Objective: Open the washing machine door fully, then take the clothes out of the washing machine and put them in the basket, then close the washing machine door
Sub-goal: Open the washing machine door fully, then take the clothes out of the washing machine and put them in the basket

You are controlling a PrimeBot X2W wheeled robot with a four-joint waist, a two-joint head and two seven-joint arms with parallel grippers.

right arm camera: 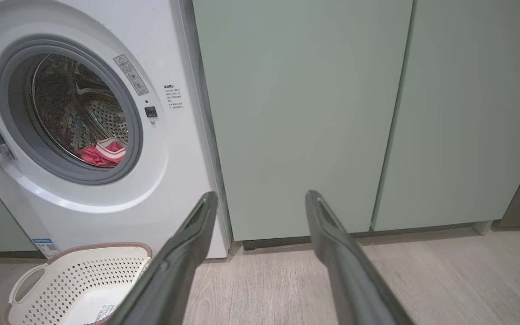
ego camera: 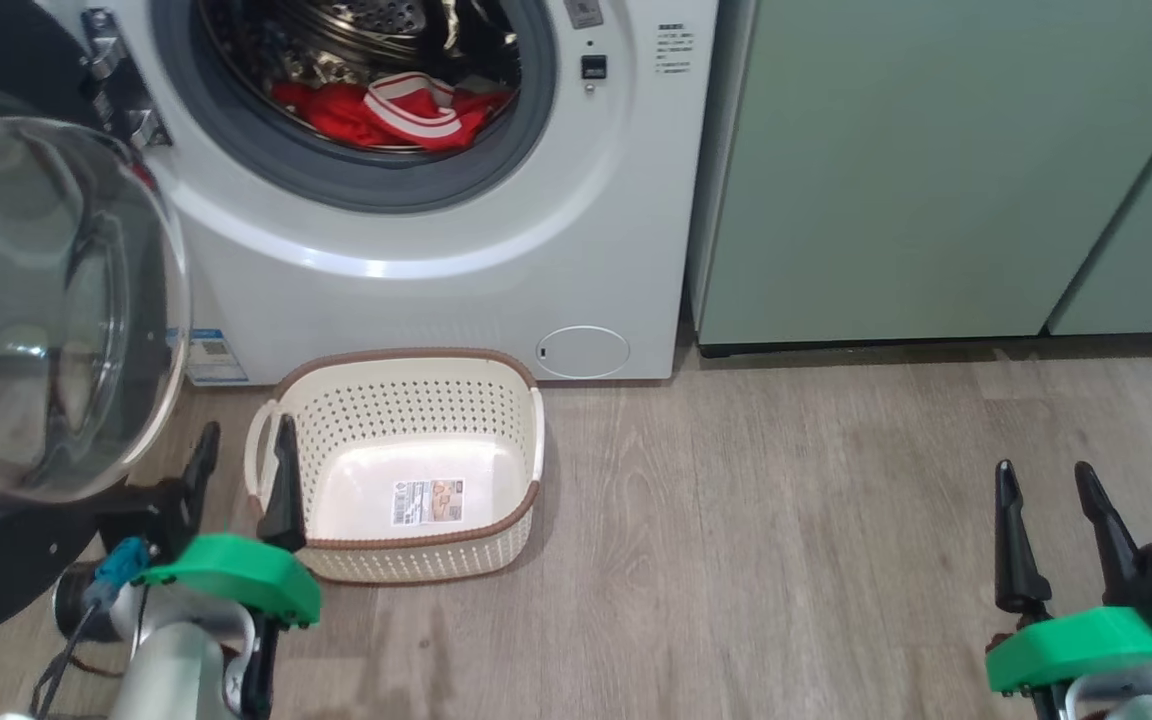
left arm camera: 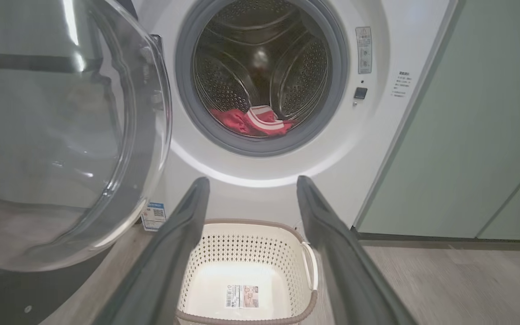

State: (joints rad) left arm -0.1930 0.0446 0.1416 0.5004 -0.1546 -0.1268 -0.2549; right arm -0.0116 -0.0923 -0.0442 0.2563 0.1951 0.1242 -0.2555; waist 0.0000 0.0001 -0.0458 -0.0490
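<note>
Nearest the camera, at the lower left of the head view, the left end effector (ego camera: 244, 468) sits on a green mount. Its two long dark fingers are spread apart with nothing between them. One finger overlaps the left end of the basket in this view; whether it touches the basket cannot be told. At the lower right, well apart from everything else, the right end effector (ego camera: 1044, 478) hangs over the wooden floor (ego camera: 786, 560). Its fingers are likewise spread and hold nothing.

The basket (ego camera: 406, 355) stands on the floor just in front of the washing machine. It is cream perforated plastic with a brown rim and white side handles, and its pale bottom is bare around a label sticker (ego camera: 428, 501).

At the left, the washing machine door (ego camera: 46, 300) stands swung open on its hinge (ego camera: 121, 80). Its bulging clear window faces the camera, with the glossy black rim showing above and below it.

Behind the basket rises the washing machine (ego camera: 436, 290), white, with a small round cover (ego camera: 583, 352) low on its front and a blue energy label (ego camera: 211, 357) near its lower left corner. Inside the grey gasket (ego camera: 356, 190), the clothes (ego camera: 386, 110) lie bunched at the bottom front of the steel drum (ego camera: 376, 20), bright red with white stripe trim.

To the right of the machine stand pale green cabinets (ego camera: 936, 170).
</note>
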